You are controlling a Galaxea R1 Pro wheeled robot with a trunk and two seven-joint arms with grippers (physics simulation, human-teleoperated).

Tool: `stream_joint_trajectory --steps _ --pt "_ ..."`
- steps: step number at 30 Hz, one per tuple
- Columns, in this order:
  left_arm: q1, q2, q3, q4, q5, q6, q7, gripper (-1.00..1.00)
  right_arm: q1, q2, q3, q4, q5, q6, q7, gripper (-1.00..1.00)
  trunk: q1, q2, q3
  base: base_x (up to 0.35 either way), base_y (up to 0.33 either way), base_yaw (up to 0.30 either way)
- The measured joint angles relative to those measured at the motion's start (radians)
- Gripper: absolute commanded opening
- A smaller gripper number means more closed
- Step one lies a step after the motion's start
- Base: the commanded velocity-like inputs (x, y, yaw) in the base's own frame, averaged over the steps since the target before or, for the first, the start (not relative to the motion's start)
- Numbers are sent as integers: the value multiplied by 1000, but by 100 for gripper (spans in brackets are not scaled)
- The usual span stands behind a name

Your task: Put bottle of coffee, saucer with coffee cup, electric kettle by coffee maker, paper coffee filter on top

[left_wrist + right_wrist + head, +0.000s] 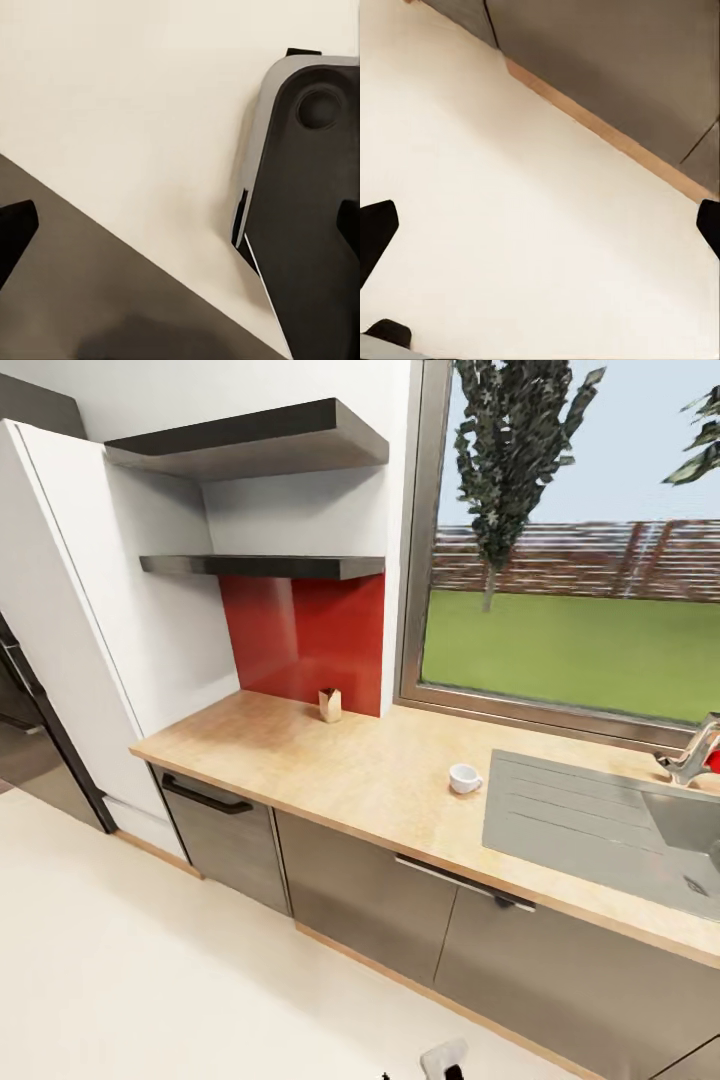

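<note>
The kitchen countertop (330, 760) runs long and light-wooded, its grey sink (600, 825) set in toward the right end. Above the left end, the kitchen shelf (265, 566) sits bare under its twin. A small tan box (329, 704) stands at the back edge. The coffee cup (463, 778) rests mid-counter, just beside the sink. Left gripper (180, 225) and right gripper (540, 225) hang spread wide over pale floor (510, 225), holding nothing.

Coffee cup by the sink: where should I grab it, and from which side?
Judging from the head view, pinch the coffee cup across its open rim from above: it stands upright on bare countertop. Its handle seems to face the sink, so close across the other sides.
</note>
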Motion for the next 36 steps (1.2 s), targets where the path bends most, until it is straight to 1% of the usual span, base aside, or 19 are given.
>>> stream_joint_trajectory --steps 1,2,6,8,11,12,16,18,20,21,22,23,25,26,30,32,33,34,36 --pt "0 0 0 0 -2 -1 0 100 -1 12 27 -63 13 -5 -1 100 0 0 0 0 0 0" --pt "1 0 1 1 -1 -3 0 100 -4 12 39 -101 18 -7 -1 100 0 0 0 0 0 0" --pt "9 6 4 4 6 -14 -2 100 -48 12 58 -212 23 -10 -1 100 0 0 0 0 0 0" --pt "10 8 4 6 5 -15 -2 100 -72 12 60 -238 24 -10 -2 100 0 0 0 0 0 0" --pt "11 9 4 7 4 -12 -2 100 -153 12 61 -260 24 -8 -27 100 0 0 0 0 0 0" --pt "11 8 4 7 5 -12 -2 100 -194 12 62 -264 23 -7 -56 100 0 0 0 0 0 0" --pt "11 5 5 4 7 -12 -2 100 -291 12 61 -268 23 2 -119 100 0 0 0 0 0 0" --pt "11 5 3 4 6 -13 -2 100 -339 13 61 -268 22 20 -130 100 0 0 0 0 0 0" --pt "11 4 1 3 2 -13 -2 100 -395 13 60 -265 21 63 -136 100 0 0 0 0 0 0" --pt "11 3 -2 2 -1 -13 -2 100 -432 13 60 -264 21 106 -138 100 0 0 0 0 0 0" --pt "11 1 -4 2 -4 -11 -2 100 -501 13 57 -263 19 194 -141 100 0 0 0 0 0 0" --pt "11 1 -6 2 -5 -11 -3 100 -556 13 54 -265 20 248 -143 100 0 0 0 0 0 0" --pt "11 0 -8 1 -6 -12 -4 100 -598 13 51 -266 21 289 -153 100 0 0 0 0 0 0" --pt "11 -1 -9 1 -7 -13 -5 100 -634 13 48 -267 22 318 -183 100 0 0 0 0 0 0" --pt "11 1 -9 1 -7 -16 -5 100 -694 13 38 -264 21 376 -327 100 0 0 0 0 0 0" --pt "11 2 -8 0 -6 -17 -4 100 -702 13 31 -264 21 386 -352 100 0 0 0 0 0 0" --pt "11 3 -6 1 -6 -18 -3 100 -713 13 3 -265 21 402 -380 100 0 0 0 0 0 0" --pt "11 2 -7 1 -6 -18 -2 100 -733 7 -23 -261 22 451 -391 100 0 0 0 0 0 0" --pt "11 0 -8 1 -7 -17 -3 100 -752 -17 -39 -259 21 523 -395 100 0 0 0 4 0 0"
